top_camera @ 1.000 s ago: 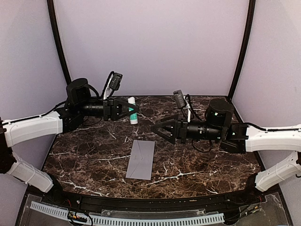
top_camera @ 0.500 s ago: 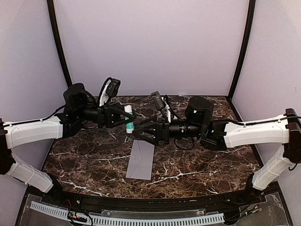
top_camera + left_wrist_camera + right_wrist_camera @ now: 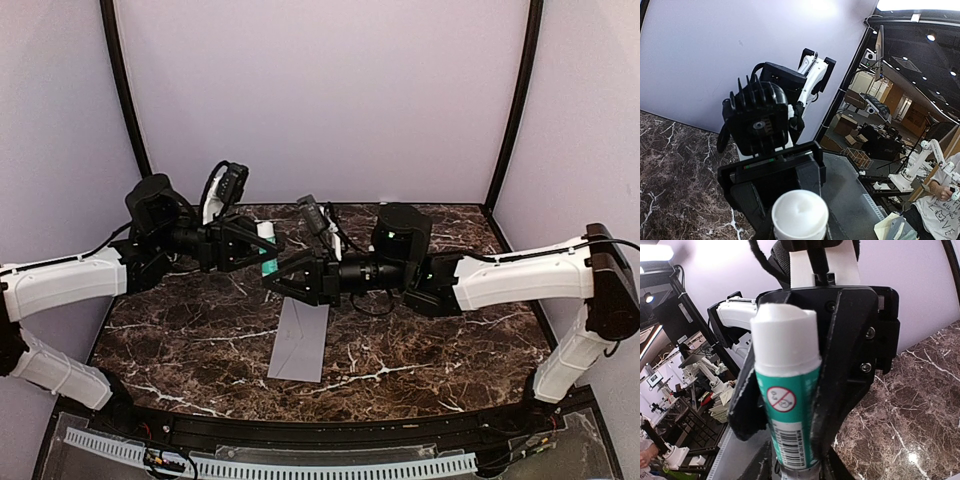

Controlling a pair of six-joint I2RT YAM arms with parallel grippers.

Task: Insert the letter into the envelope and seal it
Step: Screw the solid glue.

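Where the dark brown marble table (image 3: 180, 340) runs back to the pale lilac walls (image 3: 320, 100), white veins cross it and a black pole (image 3: 125, 90) climbs at each rear corner; a white slotted strip (image 3: 270, 466) follows the curved near rim; past the wall's edge, the left wrist view opens onto a workshop (image 3: 900, 100) with ceiling lights.

The envelope (image 3: 298, 345) lies flat on the stone a little left of centre, plain grey, its long side running away from the near rim and leaning slightly right; bare marble shows on both its sides and between it and the rim.

Above its far end the arms meet; the left gripper (image 3: 262, 250) pinches a glue stick (image 3: 787, 390) upright, white cap on top and green label below, its fingers (image 3: 832, 390) pressed to either side of the tube. The right gripper (image 3: 272, 283) reaches in from the right at the stick's lower part; whether its jaws press the tube or only flank it cannot be told, since the stick's foot runs off the bottom of the right wrist view and the top view shows only overlapping black shapes.

That gripper covers the envelope's far edge from above; the left wrist view shows just the cap end-on, with the right arm's black housing behind it.

Both elbows hang out past the table's side edges; the right half of the stone lies open beneath the right forearm.
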